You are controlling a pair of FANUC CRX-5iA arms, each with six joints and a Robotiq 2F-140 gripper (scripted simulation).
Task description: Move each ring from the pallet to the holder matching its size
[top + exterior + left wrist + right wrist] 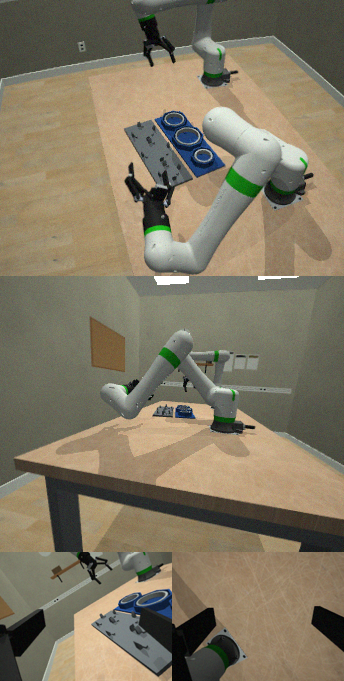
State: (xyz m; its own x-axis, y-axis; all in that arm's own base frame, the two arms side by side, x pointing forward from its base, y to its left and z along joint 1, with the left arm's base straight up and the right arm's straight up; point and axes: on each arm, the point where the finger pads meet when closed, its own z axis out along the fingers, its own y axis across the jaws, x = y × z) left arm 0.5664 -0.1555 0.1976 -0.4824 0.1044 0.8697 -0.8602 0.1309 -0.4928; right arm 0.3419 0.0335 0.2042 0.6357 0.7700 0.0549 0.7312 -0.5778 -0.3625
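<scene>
Across the tan table (112, 110) (260, 461) (86, 647) (267, 586), the right gripper (163, 63) (185, 389) (105, 577) (264, 616) stood open and nearer the far ring (164, 120) (130, 596), which lay near six o'clock from it in the top view. The left gripper (149, 169) (143, 389) (92, 617), also open, stood at the near end of the grey holder plate (156, 145) (159, 415) (124, 638); the blue pallet (200, 172) (186, 416) (119, 608), long axis eleven to five, held all three rings
</scene>
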